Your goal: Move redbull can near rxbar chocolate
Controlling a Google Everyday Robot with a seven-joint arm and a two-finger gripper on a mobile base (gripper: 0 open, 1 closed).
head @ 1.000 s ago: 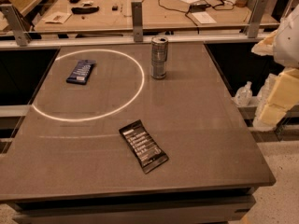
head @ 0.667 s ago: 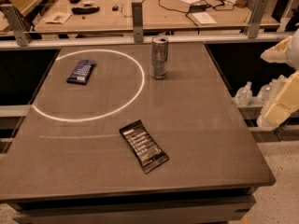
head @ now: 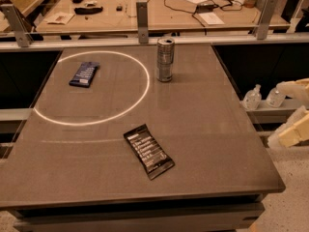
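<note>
The redbull can (head: pixel 165 59) stands upright at the far middle of the dark table (head: pixel 217 144), just outside the right edge of a white circle marked on the top. The rxbar chocolate (head: pixel 148 151), black-wrapped with white text, lies flat near the table's front middle, well apart from the can. My gripper (head: pixel 292 129) shows only as cream-coloured parts at the right edge of the view, off the table's right side and low. It is far from both the can and the bar and holds nothing that I can see.
A dark blue wrapped bar (head: pixel 84 74) lies inside the white circle (head: pixel 91 88) at the far left. A metal rail with posts (head: pixel 142 16) runs behind the table. Two small bottles (head: pixel 253 98) stand on a ledge to the right. A cluttered bench stands behind.
The cream arm parts at the right edge have moved down and further right, away from the table. The can and both bars have not moved.
</note>
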